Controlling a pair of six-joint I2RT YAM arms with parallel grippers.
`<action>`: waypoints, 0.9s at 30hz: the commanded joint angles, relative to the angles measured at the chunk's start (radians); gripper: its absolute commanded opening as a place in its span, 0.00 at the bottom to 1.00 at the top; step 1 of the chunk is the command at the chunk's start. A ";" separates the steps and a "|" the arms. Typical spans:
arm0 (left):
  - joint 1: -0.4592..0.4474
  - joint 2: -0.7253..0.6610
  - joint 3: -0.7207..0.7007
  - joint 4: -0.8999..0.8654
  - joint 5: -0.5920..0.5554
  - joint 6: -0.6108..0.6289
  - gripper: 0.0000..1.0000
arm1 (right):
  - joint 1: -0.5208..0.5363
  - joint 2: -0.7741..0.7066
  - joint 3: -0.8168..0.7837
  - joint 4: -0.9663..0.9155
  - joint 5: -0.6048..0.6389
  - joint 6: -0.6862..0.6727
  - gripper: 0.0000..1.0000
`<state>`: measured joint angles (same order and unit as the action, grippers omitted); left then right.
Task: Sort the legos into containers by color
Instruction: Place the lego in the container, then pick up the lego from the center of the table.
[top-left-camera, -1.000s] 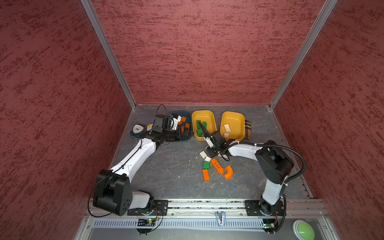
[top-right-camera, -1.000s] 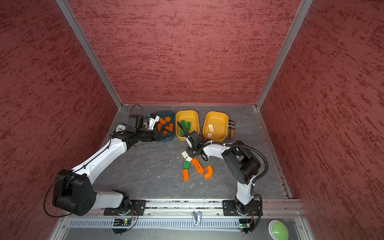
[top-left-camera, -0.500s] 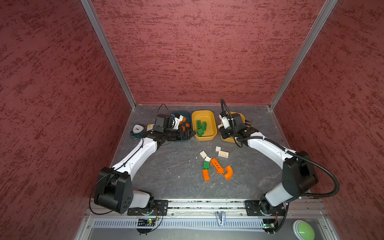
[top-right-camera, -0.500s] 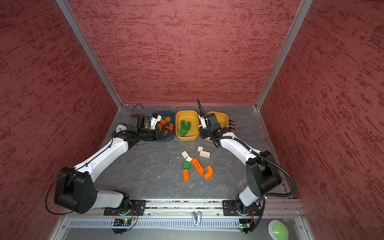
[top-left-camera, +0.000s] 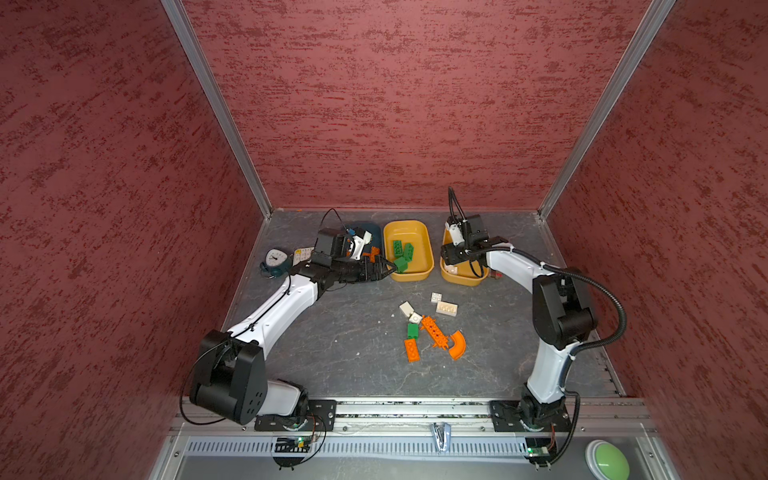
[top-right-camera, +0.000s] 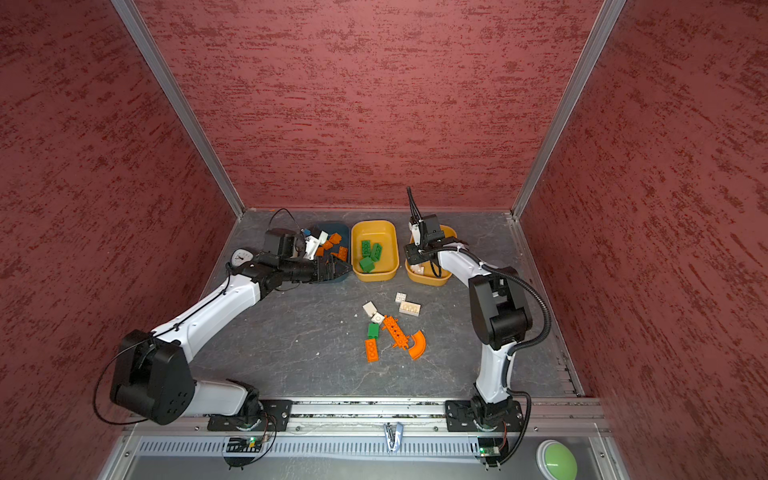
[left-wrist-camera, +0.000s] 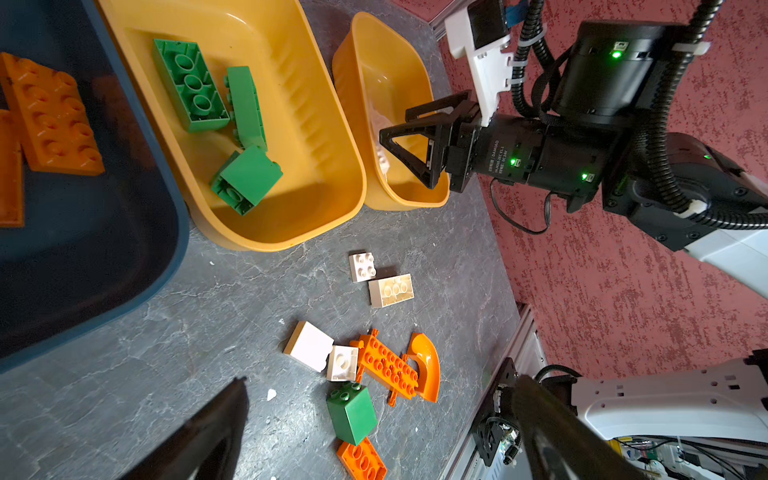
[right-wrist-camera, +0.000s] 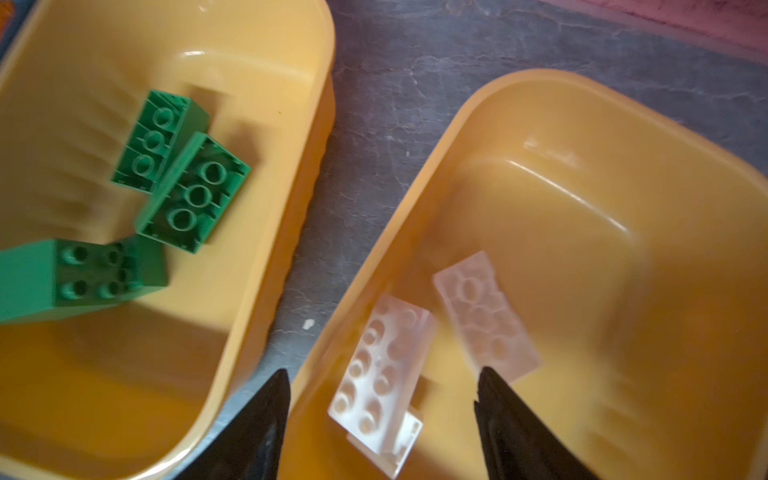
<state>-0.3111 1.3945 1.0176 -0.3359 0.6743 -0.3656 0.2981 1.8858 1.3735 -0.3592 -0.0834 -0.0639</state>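
Three cream-white studded plastic bricks (right-wrist-camera: 384, 370) lie inside the right-hand mustard-yellow plastic tub (right-wrist-camera: 602, 187), evidently the place for that colour. Directly above them hangs the right gripper (right-wrist-camera: 382, 372), jaws apart with nothing between them, a pose that suits dropping whites there. The middle mustard-yellow tub (top-left-camera: 409, 226) holds three green bricks (top-left-camera: 402, 251), and the dark teal-blue tub (top-right-camera: 338, 227) holds orange bricks (top-right-camera: 341, 252). The left gripper (top-left-camera: 384, 267) hovers at the teal tub's near edge, jaws spread wide and empty, seemingly free for a pick. Unsorted on the dark grey tabletop (top-left-camera: 332, 353) are four cream pieces (top-left-camera: 446, 308), a green cube (top-left-camera: 412, 330), a flat orange brick (top-left-camera: 411, 349), a long holed orange piece (top-left-camera: 434, 332) and an orange curved arc (top-left-camera: 457, 345).
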 joint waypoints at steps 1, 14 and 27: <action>0.012 -0.005 0.022 -0.009 0.012 0.023 0.99 | 0.019 -0.099 -0.027 -0.031 -0.098 -0.004 0.72; 0.051 -0.005 0.009 -0.036 0.026 0.036 0.99 | 0.349 -0.279 -0.291 0.014 -0.063 0.146 0.75; 0.084 -0.073 -0.044 -0.071 0.038 0.045 0.99 | 0.510 -0.050 -0.234 0.034 0.088 0.189 0.73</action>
<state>-0.2382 1.3521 0.9897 -0.3931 0.6933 -0.3431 0.7975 1.8076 1.0943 -0.3439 -0.0586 0.1192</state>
